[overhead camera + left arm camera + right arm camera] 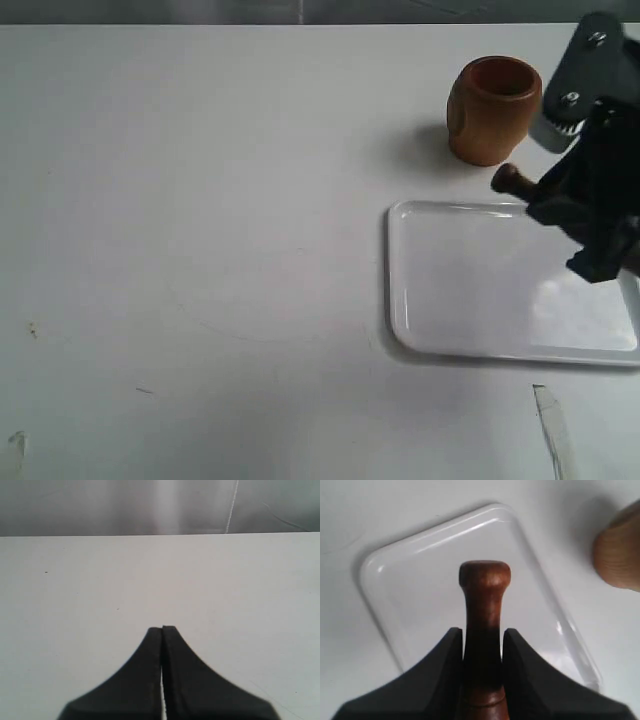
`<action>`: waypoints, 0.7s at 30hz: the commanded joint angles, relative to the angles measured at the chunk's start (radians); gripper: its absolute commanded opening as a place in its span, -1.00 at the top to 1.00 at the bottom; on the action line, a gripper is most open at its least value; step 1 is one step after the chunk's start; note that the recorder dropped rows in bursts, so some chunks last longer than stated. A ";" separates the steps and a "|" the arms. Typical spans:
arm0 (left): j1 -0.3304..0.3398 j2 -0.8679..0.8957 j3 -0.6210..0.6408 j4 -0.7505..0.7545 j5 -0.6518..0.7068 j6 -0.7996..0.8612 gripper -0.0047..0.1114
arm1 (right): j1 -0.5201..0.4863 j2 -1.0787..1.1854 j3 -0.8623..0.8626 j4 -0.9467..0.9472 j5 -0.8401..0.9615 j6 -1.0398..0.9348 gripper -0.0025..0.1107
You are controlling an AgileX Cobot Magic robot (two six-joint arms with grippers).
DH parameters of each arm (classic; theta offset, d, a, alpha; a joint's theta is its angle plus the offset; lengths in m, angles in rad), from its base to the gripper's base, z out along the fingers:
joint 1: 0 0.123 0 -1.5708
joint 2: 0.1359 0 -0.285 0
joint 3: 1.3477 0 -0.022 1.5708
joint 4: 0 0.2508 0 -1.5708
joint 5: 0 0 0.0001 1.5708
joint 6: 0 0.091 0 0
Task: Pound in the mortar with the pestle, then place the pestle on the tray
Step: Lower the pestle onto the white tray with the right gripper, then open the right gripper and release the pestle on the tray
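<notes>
The reddish-brown wooden mortar (494, 109) stands upright at the back right of the table, and its side shows at the edge of the right wrist view (620, 550). My right gripper (553, 199) (482, 635) is shut on the pestle (484, 610), holding it roughly level above the far edge of the white tray (480, 290) (420, 595). The pestle's dark knob (507, 179) points left, just in front of the mortar. My left gripper (162, 628) is shut on nothing over bare table, out of the exterior view.
The white table (200, 250) spreads wide to the left of the tray. A strip of clear tape (548, 420) lies near the front edge at right. The table's far edge meets a grey wall (150, 505).
</notes>
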 commanded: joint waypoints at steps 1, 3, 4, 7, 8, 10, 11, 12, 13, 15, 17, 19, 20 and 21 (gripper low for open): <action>-0.008 -0.001 0.001 -0.007 -0.003 -0.008 0.92 | 0.022 0.133 -0.005 -0.003 0.009 -0.064 0.96; -0.008 -0.001 0.001 -0.007 -0.003 -0.008 0.92 | 0.047 0.192 -0.005 -0.058 0.009 -0.064 0.96; -0.008 -0.001 0.001 -0.007 -0.003 -0.008 0.92 | 0.056 0.210 -0.005 -0.078 -0.003 -0.058 0.96; -0.008 -0.001 0.001 -0.007 -0.003 -0.008 0.92 | 0.079 0.253 -0.005 -0.095 -0.067 -0.029 0.96; -0.008 -0.001 0.001 -0.007 -0.003 -0.008 0.92 | 0.081 0.258 -0.005 -0.095 -0.087 -0.016 0.96; -0.008 -0.001 0.001 -0.007 -0.003 -0.008 0.92 | 0.081 0.262 -0.005 -0.095 -0.101 -0.001 0.91; -0.008 -0.001 0.001 -0.007 -0.003 -0.008 0.92 | 0.081 0.262 -0.005 -0.098 -0.101 -0.001 0.85; -0.008 -0.001 0.001 -0.007 -0.003 -0.008 0.92 | 0.081 0.262 -0.005 -0.098 -0.093 -0.001 0.76; -0.008 -0.001 0.001 -0.007 -0.003 -0.008 0.92 | 0.081 0.262 -0.005 -0.098 -0.082 -0.001 0.65; -0.008 -0.001 0.001 -0.007 -0.003 -0.008 0.92 | 0.081 0.262 -0.005 -0.108 -0.077 0.008 0.40; -0.008 -0.001 0.001 -0.007 -0.003 -0.008 0.92 | 0.081 0.262 -0.005 -0.108 -0.091 0.038 0.07; -0.008 -0.001 0.001 -0.007 -0.003 -0.008 0.92 | 0.081 0.262 -0.005 -0.132 -0.120 0.103 -0.23; -0.008 -0.001 0.001 -0.007 -0.003 -0.008 0.92 | 0.081 0.262 -0.005 -0.144 -0.136 0.128 -0.31; -0.008 -0.001 0.001 -0.007 -0.003 -0.008 0.92 | 0.081 0.260 -0.005 -0.163 -0.152 0.163 -0.36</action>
